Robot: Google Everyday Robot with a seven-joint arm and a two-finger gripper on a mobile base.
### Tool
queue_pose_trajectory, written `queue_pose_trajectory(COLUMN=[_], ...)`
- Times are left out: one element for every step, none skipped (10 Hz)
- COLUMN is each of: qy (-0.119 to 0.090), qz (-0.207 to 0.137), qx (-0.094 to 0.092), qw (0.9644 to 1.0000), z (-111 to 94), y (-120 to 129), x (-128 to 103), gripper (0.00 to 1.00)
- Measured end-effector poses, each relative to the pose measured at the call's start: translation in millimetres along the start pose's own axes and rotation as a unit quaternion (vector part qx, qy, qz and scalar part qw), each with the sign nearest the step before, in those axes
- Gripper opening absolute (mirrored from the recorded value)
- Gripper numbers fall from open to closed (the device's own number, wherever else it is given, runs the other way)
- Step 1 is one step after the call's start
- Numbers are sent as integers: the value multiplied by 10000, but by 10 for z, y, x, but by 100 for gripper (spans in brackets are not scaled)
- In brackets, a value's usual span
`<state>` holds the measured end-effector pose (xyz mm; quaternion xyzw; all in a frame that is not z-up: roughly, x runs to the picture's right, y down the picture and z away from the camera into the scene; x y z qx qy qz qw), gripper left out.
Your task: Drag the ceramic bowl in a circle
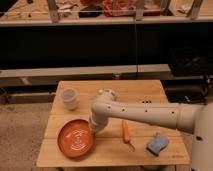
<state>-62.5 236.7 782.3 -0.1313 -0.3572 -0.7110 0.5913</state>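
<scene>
The ceramic bowl [76, 140] is a wide, shallow orange-red dish with pale ring marks inside. It sits at the front left of the wooden table [145, 95]. My white arm reaches in from the right, and my gripper [95, 127] points down at the bowl's right rim. The wrist hides the fingertips and where they meet the rim.
A small translucent plastic cup [69, 98] stands at the back left of the table. An orange carrot [126, 133] lies right of the gripper. A blue sponge [157, 144] lies near the front right corner. Dark shelving stands behind the table.
</scene>
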Motion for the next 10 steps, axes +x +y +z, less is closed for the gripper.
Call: queue_pose_trajectory(qy=[3, -12, -22, -29, -35, -45, -50, -53, -66, -78], qz=[-42, -63, -74, -95, -125, -161, -169, -174, -186, -178], qx=[7, 10, 14, 6, -4, -7, -3, -6, -9, -1], qw=[10000, 10000, 10000, 10000, 9999, 9999, 9998, 9998, 9998, 9998], z=[0, 14, 24, 34, 44, 58, 62, 70, 88, 104], y=[-11, -36, -71, -97, -130, -172, -181, -186, -221, -260], x=[3, 10, 34, 54, 78, 98, 104, 117, 151, 188], gripper=[1, 1, 1, 1, 1, 1, 1, 1, 1, 1])
